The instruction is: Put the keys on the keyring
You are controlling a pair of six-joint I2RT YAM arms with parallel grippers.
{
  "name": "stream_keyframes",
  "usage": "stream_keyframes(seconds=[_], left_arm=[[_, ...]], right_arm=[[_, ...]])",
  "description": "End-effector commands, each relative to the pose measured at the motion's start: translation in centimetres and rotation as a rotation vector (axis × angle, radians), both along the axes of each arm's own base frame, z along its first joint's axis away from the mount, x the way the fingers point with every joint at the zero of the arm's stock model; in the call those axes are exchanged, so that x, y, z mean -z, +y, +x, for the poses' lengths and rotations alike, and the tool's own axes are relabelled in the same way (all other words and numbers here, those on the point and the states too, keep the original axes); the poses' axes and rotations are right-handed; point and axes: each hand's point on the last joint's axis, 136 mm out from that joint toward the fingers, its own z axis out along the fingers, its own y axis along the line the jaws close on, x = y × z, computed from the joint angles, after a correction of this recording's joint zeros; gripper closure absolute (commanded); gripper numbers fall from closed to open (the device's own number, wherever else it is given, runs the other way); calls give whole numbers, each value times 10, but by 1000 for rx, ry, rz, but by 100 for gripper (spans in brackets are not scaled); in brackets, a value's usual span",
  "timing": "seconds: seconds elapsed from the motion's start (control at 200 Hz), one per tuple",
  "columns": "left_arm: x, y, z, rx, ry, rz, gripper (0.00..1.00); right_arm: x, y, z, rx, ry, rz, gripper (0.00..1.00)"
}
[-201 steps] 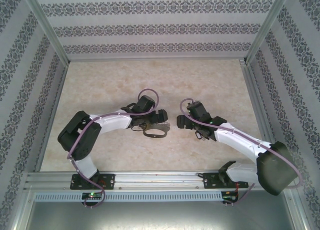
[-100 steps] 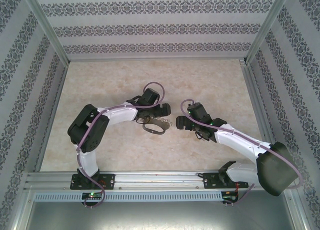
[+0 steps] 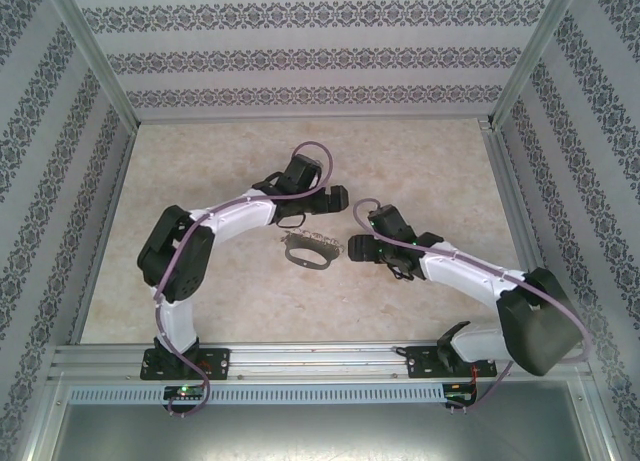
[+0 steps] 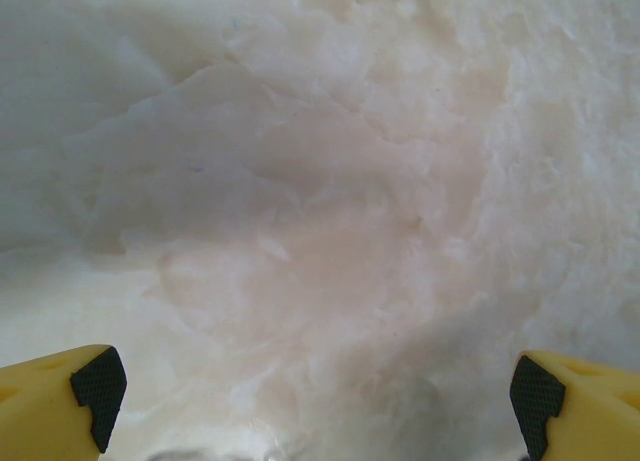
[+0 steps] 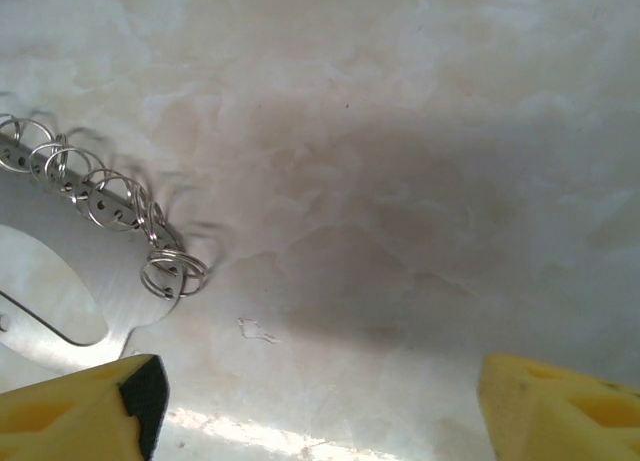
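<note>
- left gripper (image 3: 335, 196) was wide open, nothing in the jaws
- left wrist view: its dark pads (image 4: 97, 383) sat far apart at the bottom corners, over bare marble table (image 4: 330, 181)
- keyring (image 3: 306, 252) lay flat on the table, just below the left gripper toward the arm bases, clear of it, not held
- right gripper (image 3: 352, 247) was also open, jaws apart with tabletop between them
- keyring was just beside the right gripper, off its fingertips on the left-arm side; couldn't tell from the top view whether they touched
- right wrist view: keyring's flat silver body lay ahead of and outside the view-left finger (image 5: 85, 406), close to it, not between the fingers
- row of small split rings (image 5: 95, 186) ran along the keyring's edge; the end ring (image 5: 172, 274) was the part nearest the gap between the jaws
- the two grippers were near each other, with the keyring below the gap between them
</note>
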Motion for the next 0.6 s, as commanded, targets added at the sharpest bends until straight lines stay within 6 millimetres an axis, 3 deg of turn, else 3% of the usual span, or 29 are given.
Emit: stream_keyframes(seconds=[0.0,0.15,0.28,0.41,0.595], left_arm=[[-23,14,-16,-12,-13,-27,0],[-18,48,-37,-83,-32,39,0],[-3,75,-56,-126,-1,130,0],[6,75,-69,-85,15,124,0],[6,73,-70,-82,8,95,0]], right_arm=[[-11,20,11,-63,-24,35,26],[-3,25,17,-71,-3,41,28],[3,32,20,-84,24,102,38],[8,45,20,-118,56,169,44],[21,55,22,-133,100,197,45]])
